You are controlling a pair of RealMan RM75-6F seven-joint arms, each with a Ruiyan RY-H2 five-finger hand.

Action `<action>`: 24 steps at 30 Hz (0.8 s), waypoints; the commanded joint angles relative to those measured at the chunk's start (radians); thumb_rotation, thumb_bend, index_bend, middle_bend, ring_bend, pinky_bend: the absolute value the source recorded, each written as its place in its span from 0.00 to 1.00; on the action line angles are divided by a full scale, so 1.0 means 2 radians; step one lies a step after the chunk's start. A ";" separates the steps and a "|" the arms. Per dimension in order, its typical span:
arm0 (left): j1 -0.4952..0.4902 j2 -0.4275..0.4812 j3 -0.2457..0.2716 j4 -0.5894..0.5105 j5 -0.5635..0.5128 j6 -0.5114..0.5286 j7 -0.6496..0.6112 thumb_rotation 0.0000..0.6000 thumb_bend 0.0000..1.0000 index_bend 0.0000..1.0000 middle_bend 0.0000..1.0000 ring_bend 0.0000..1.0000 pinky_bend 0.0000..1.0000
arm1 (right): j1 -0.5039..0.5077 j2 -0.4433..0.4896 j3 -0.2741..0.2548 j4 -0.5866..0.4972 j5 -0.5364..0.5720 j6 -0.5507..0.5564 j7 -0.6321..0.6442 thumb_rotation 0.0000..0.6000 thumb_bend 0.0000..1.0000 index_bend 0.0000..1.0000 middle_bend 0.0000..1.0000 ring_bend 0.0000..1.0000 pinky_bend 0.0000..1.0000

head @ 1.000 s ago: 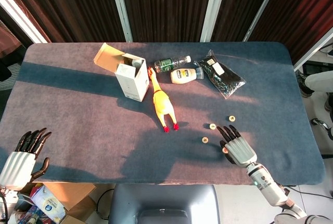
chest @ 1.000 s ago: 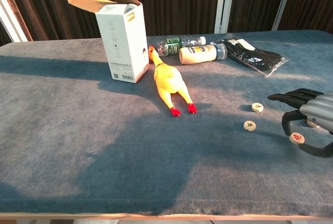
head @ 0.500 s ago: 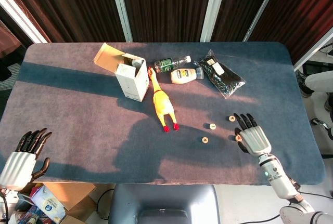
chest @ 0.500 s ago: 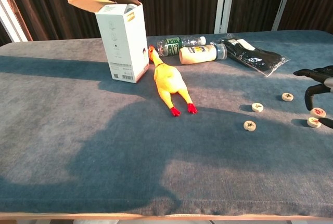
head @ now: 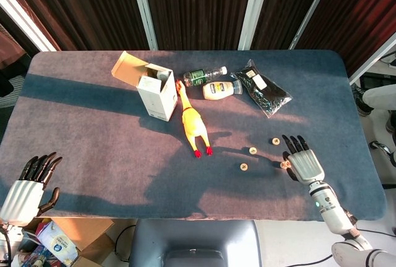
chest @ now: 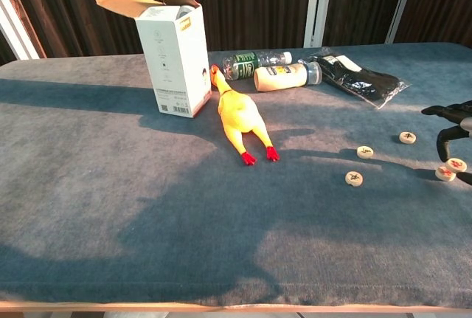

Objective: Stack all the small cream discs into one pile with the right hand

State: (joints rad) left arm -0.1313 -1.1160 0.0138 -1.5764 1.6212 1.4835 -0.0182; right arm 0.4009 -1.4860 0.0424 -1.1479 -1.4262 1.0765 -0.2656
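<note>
Near the surface's right edge, right hand (head: 304, 164) pinches one disc (chest: 456, 164) just above another (chest: 445, 173). Three more discs (head: 252, 150) lie flat toward the centre. Judged light, rigid, smooth; best pinched across the rim. Round, faces up, no long axis. Left hand (head: 28, 191) idle off the front-left corner, fingers apart.

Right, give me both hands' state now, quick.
Left hand: open, holding nothing, off the table's near-left corner.
Right hand: holds a cream disc under its fingers, just above another disc.
</note>
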 commanded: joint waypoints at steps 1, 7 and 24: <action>0.000 0.000 0.000 0.000 0.000 -0.001 0.000 1.00 0.53 0.00 0.00 0.00 0.05 | 0.001 -0.001 -0.001 0.001 -0.001 0.000 0.001 1.00 0.50 0.60 0.00 0.00 0.00; 0.000 0.000 0.000 0.000 0.000 -0.001 0.001 1.00 0.53 0.00 0.00 0.00 0.05 | 0.002 -0.003 -0.002 0.001 -0.002 0.000 0.001 1.00 0.50 0.58 0.00 0.00 0.00; 0.001 0.001 0.001 0.000 0.001 0.002 -0.005 1.00 0.53 0.00 0.00 0.00 0.05 | -0.004 0.004 -0.005 -0.019 -0.009 0.021 0.006 1.00 0.50 0.45 0.00 0.00 0.00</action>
State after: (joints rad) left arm -0.1301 -1.1135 0.0150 -1.5754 1.6239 1.4882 -0.0279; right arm 0.3958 -1.4827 0.0325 -1.1797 -1.4356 1.1076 -0.2646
